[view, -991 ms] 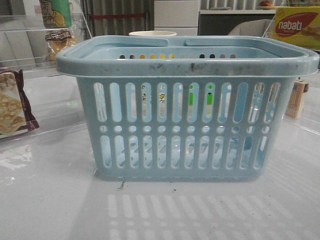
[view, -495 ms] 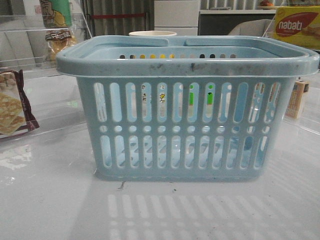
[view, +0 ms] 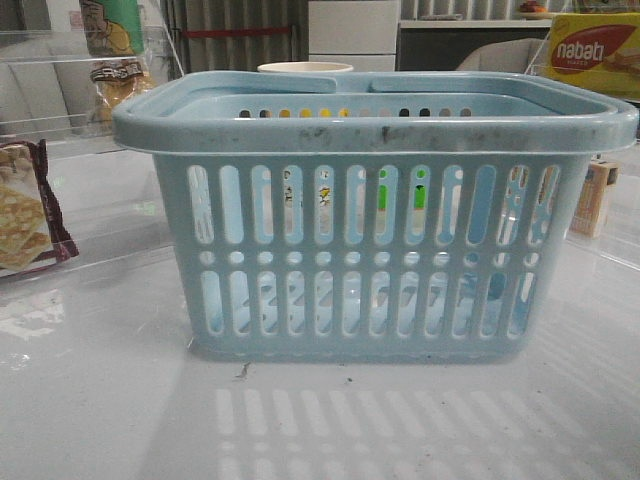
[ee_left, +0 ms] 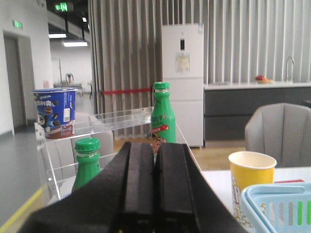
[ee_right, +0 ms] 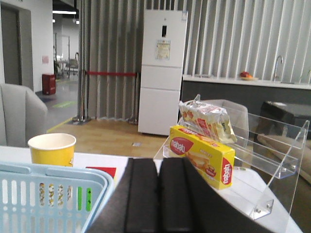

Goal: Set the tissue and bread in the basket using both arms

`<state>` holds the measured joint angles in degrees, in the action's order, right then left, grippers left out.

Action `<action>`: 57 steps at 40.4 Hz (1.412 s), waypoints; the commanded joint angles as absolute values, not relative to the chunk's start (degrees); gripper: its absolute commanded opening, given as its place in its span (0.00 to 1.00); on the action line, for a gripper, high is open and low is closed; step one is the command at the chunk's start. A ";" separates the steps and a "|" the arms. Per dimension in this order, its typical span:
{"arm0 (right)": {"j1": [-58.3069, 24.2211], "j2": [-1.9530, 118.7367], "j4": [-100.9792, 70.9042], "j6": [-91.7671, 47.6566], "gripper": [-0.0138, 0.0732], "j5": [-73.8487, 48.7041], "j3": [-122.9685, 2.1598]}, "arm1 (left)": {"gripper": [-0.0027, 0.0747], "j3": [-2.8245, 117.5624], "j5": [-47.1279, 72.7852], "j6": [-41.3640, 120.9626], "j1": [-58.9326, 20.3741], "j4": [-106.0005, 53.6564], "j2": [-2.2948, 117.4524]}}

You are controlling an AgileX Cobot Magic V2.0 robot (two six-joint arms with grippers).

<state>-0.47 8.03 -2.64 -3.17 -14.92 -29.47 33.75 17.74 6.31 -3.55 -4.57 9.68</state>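
The light-blue slotted basket (view: 370,250) stands in the middle of the table and fills the front view. Its corner also shows in the left wrist view (ee_left: 279,206) and the right wrist view (ee_right: 48,194). The bread (view: 118,82), golden-brown in a clear bag with a dark label band, sits on a clear acrylic shelf at the back left. The tissue is at the right, partly behind the basket. My left gripper (ee_left: 155,146) is shut and empty, left of the basket. My right gripper (ee_right: 159,164) is shut and empty, right of the basket. Neither gripper shows in the front view.
A maroon-edged cracker bag (view: 25,210) lies at the left. Green bottles (ee_left: 163,114) and a blue cup (ee_left: 54,110) stand on the left acrylic shelf. A yellow paper cup (ee_left: 250,179) stands behind the basket. A yellow nabati box (ee_right: 201,155) and a snack bag (ee_right: 206,119) sit on the right acrylic shelf.
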 commanded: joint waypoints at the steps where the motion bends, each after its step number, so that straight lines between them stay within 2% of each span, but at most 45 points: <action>1: -0.36 13.83 -1.92 -3.45 0.22 -17.44 -35.58 | 0.15 41.25 20.61 6.01 -3.54 -5.91 15.62; 6: -0.36 20.04 -1.92 -3.45 0.22 -24.39 -38.70 | 0.15 45.37 27.56 6.01 -3.54 -5.91 20.91; 13: -0.36 27.53 -1.92 -3.45 0.22 -31.20 -38.71 | 0.15 45.28 33.82 6.01 -3.54 -5.91 25.71; 29: -0.36 39.78 -1.92 -3.45 0.23 -32.66 -38.71 | 0.16 45.15 37.97 6.01 -3.54 -5.79 33.85; 32: -0.36 41.88 -1.92 -3.45 0.28 -33.30 -38.71 | 0.25 45.15 37.83 6.10 -3.54 -5.54 35.37; 34: -0.36 43.14 -1.92 -3.45 0.37 -33.32 -38.71 | 0.38 45.15 37.61 6.10 -3.54 -5.54 36.20; 37: -0.36 44.93 -1.92 -3.45 0.57 -32.81 -38.71 | 0.56 45.15 37.45 6.33 -3.54 -5.54 37.34; 38: -0.36 45.45 -1.92 -3.45 0.60 -32.51 -38.71 | 0.62 45.15 37.45 6.31 -3.54 -5.54 37.78; 41: -0.36 47.26 -1.92 -3.45 0.71 -31.44 -38.71 | 0.72 45.15 37.00 6.31 -3.54 -5.54 39.19; 48: 0.40 51.69 -1.92 -3.45 0.74 -26.72 -39.31 | 0.71 45.15 35.15 6.35 -5.64 -6.36 41.88; 57: 8.04 62.05 -2.25 -3.35 0.74 -26.89 -48.31 | 0.71 45.15 34.53 9.29 -16.80 -5.39 43.48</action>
